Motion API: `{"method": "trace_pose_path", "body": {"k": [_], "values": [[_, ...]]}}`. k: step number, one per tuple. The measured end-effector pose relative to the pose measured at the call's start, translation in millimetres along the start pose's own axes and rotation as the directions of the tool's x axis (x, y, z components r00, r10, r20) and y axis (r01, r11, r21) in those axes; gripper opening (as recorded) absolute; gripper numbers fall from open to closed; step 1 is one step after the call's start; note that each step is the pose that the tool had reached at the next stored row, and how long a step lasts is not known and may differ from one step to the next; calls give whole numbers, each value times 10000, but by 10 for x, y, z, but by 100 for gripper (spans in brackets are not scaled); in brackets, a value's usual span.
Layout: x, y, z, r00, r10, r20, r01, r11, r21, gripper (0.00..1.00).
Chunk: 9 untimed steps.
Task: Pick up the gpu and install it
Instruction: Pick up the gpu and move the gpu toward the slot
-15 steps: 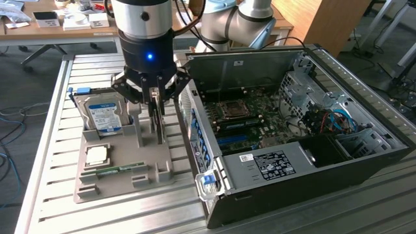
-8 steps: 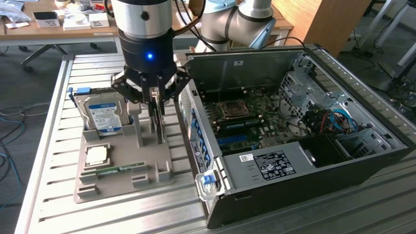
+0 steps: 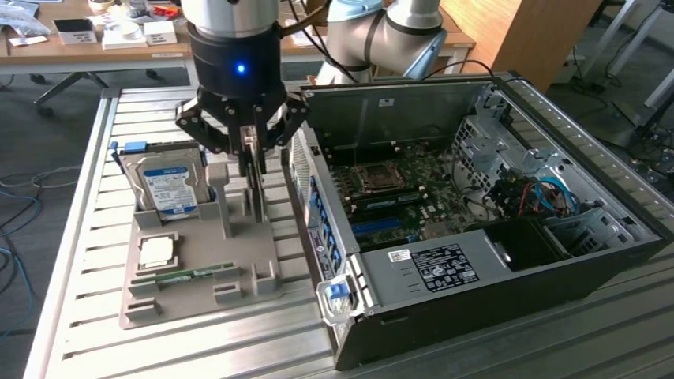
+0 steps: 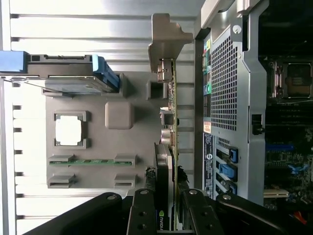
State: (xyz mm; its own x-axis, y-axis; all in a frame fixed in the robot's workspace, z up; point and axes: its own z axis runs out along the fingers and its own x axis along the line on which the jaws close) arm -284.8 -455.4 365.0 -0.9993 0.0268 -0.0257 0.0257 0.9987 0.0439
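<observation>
On the slatted aluminium table, a grey plastic parts tray sits just beside an open black computer tower, at the exterior view's left of it. In or over the tray:

- A silver hard drive with blue label stands at the far left corner.
- A thin dark gpu card is held upright in the gripper over the right edge.
- A square silver processor chip lies by the left edge.
- A narrow green memory stick lies nearer the front edge.

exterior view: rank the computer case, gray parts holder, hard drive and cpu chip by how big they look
1. computer case
2. gray parts holder
3. hard drive
4. cpu chip
No two look alike in size.
</observation>
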Motion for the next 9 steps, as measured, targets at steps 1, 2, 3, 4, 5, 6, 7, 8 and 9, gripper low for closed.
{"method": "trace_pose_path", "body": {"k": [1, 2, 3, 4, 5, 6, 7, 8, 9], "values": [[-1, 2, -34, 10000, 0, 0, 0, 10000, 0, 27], [-2, 3, -67, 10000, 0, 1, 0, 10000, 0, 27], [-3, 5, -99, 10000, 0, 0, 0, 10000, 0, 27], [-3, 6, -129, 10000, 0, -1, 0, 10000, 0, 27], [-4, 7, -157, 10000, 0, -1, 0, 10000, 1, 27], [-5, 8, -184, 10000, 0, 0, 0, 10000, 0, 27], [-5, 9, -210, 10000, 0, 0, 0, 10000, 0, 27], [-6, 10, -233, 10000, 0, 0, 0, 10000, 0, 27], [-7, 11, -255, 10000, 0, 0, 0, 10000, 0, 27]]}}
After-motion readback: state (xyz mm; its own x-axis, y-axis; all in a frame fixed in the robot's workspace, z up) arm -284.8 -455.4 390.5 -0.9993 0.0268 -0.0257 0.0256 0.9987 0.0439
